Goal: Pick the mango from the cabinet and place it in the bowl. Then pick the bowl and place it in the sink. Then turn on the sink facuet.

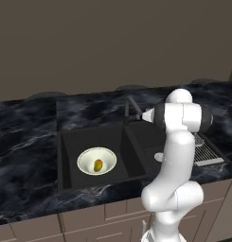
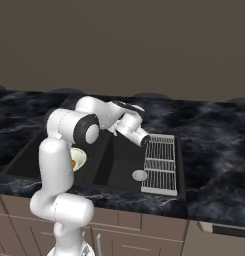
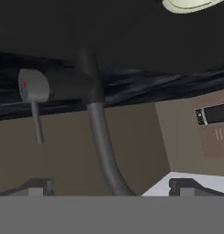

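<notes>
Last step in hand: mango (image 1: 98, 165) in bowl (image 1: 108, 157) in sink (image 1: 70, 146), pincer (image 3: 109, 185) spread apart near sink facuet (image 3: 93, 100), needing a nudge on its lever.

The arm (image 1: 176, 156) is glossy white, built of rounded tubular links with bulbous elbows, and a dark grey band rings the joint behind the claw. Two small dark grey finger tips (image 3: 184, 185), blocky and flat-topped, form the claw (image 3: 109, 187)'s end.
</notes>
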